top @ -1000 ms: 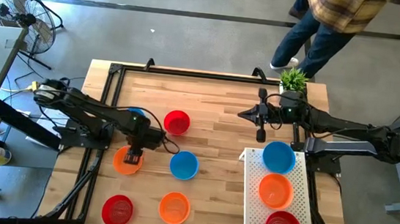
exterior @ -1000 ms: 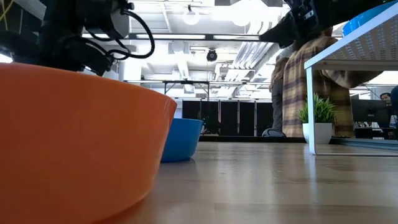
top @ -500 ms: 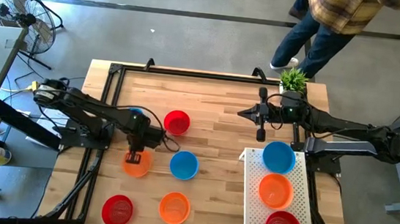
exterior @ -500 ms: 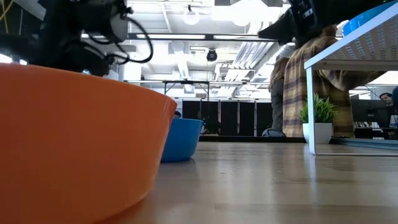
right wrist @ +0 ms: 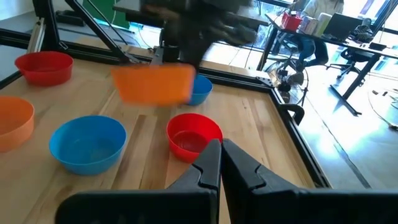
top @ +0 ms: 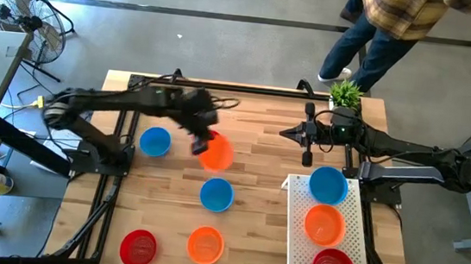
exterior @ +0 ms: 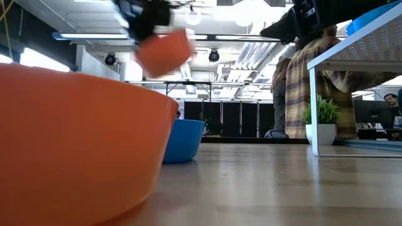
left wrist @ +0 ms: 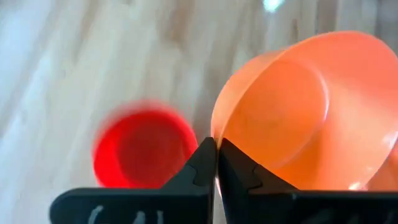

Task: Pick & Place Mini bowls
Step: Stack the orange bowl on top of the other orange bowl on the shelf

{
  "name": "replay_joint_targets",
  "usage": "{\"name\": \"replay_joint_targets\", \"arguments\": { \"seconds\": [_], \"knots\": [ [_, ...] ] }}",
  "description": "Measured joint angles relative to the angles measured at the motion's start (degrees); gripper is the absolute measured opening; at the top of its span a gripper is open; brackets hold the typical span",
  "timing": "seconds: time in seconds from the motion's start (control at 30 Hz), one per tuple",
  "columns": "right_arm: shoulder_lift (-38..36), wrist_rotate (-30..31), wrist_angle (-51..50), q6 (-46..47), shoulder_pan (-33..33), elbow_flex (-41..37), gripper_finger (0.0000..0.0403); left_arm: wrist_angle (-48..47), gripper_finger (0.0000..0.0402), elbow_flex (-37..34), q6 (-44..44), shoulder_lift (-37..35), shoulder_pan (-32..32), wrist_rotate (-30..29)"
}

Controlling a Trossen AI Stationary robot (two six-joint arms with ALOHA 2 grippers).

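Left claw [top: 199,143] lifts orange bowl [top: 217,153] above red bowl [left wrist: 143,148] (blue bowl [top: 216,194] near).

Orange bowl [top: 217,153] aloft, red bowl [right wrist: 194,135] and blue bowl [top: 216,194] on pale striped wood table [top: 263,117].

Left gripper [top: 198,143] pinches the rim of a glossy orange plastic mini bowl [top: 217,153], carried high above the wooden table [top: 262,126]. Directly beneath it sits a small red plastic bowl [right wrist: 194,135]; a blue plastic bowl [top: 216,194] lies just beyond, nearer the table's front. Bare planks open between the carried bowl and the white perforated rectangular tray [top: 295,233]. Right gripper [top: 305,136], fingers together, hangs beside that gap.
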Motion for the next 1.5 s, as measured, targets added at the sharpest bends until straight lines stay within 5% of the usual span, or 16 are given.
{"name": "replay_joint_targets", "arguments": {
  "seconds": [0.17,0.53,0.93,1.5],
  "knots": [
    [0.0,-0.01,0.0,0.31,0.0,0.0,0.0,8.37,0.0001,6.98,3.12,10.18,4.1,2.54],
    [0.0,0.0,-0.02,0.39,-0.02,0.0,0.0,11.48,0.0001,16.06,3.68,29.19,7.51,5.9],
    [0.0,0.0,-0.07,1.23,-0.02,0.0,0.0,12.57,0.0,20.82,2.7,37.65,7.54,5.2],
    [0.0,0.02,-0.66,3.02,0.02,0.02,0.0,12.64,0.0046,21.14,4.37,37.92,7.54,3.44]
  ]
}}
